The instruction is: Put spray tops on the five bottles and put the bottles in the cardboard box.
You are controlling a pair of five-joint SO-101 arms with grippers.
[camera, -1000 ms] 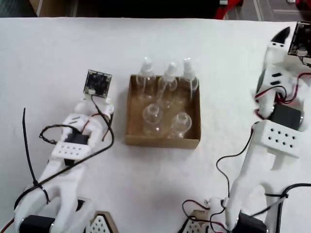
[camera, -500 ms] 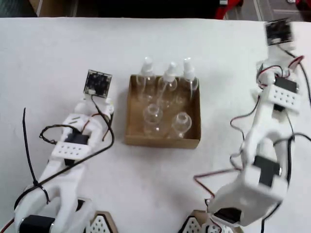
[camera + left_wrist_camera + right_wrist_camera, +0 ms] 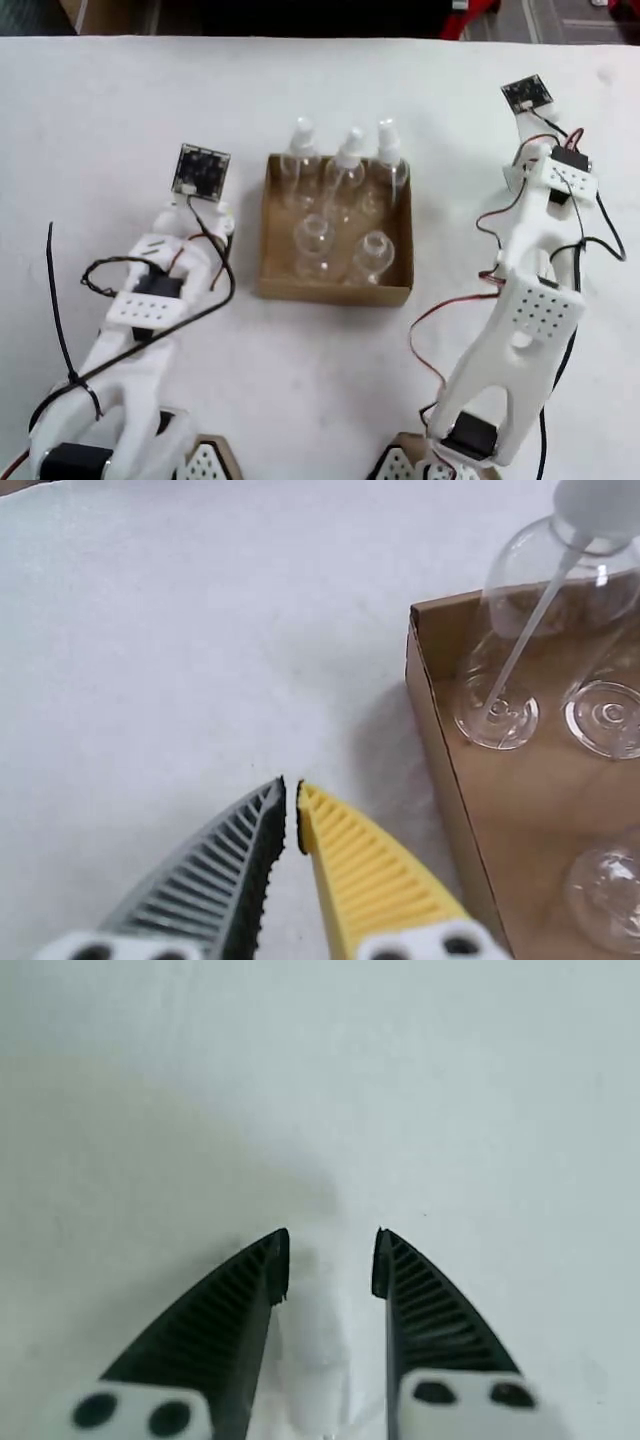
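Clear plastic bottles [image 3: 312,240] stand upright, necks up, in the brown cardboard box [image 3: 335,293], three o'clock from the pressed-together left gripper [image 3: 290,800]; right gripper [image 3: 328,1255] spread.

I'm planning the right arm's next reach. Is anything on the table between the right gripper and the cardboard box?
Nothing visible. The right gripper hangs over a white spray top, and in the high view only bare table lies between its arm and the right wall of the cardboard box.
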